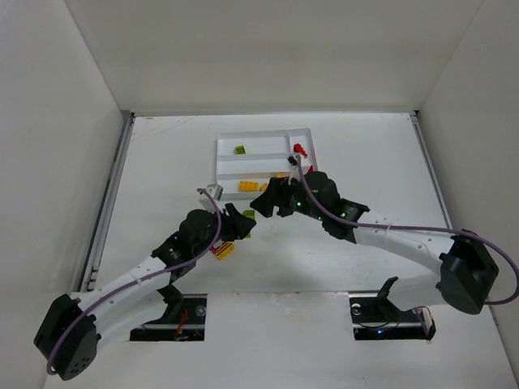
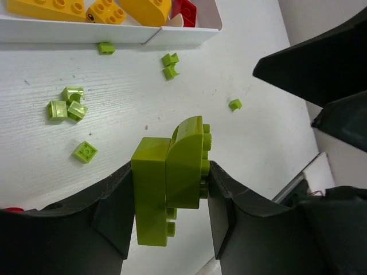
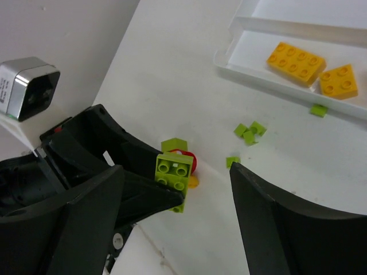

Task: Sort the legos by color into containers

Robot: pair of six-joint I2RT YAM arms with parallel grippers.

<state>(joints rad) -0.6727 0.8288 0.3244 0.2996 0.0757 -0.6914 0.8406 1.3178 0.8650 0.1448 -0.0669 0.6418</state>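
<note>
A lime green lego clump (image 2: 169, 177) of two stacked bricks hangs above the table, and my left gripper (image 2: 171, 166) is shut on it. From above, the clump (image 1: 249, 215) sits just in front of the white tray (image 1: 219, 158). My right gripper (image 3: 177, 169) is open, and the same clump (image 3: 175, 172) shows between its wide fingers; I cannot tell whether they touch it. In the tray lie yellow bricks (image 3: 295, 62), a green brick (image 1: 240, 149) and a red piece (image 1: 300, 150). Several tiny green pieces (image 2: 69, 106) are scattered on the table.
A red and yellow clump (image 1: 223, 251) lies on the table under my left arm. More green bits (image 3: 249, 130) lie near the tray's front wall (image 2: 114, 34). White walls enclose the table on three sides. The two arms nearly meet near the tray.
</note>
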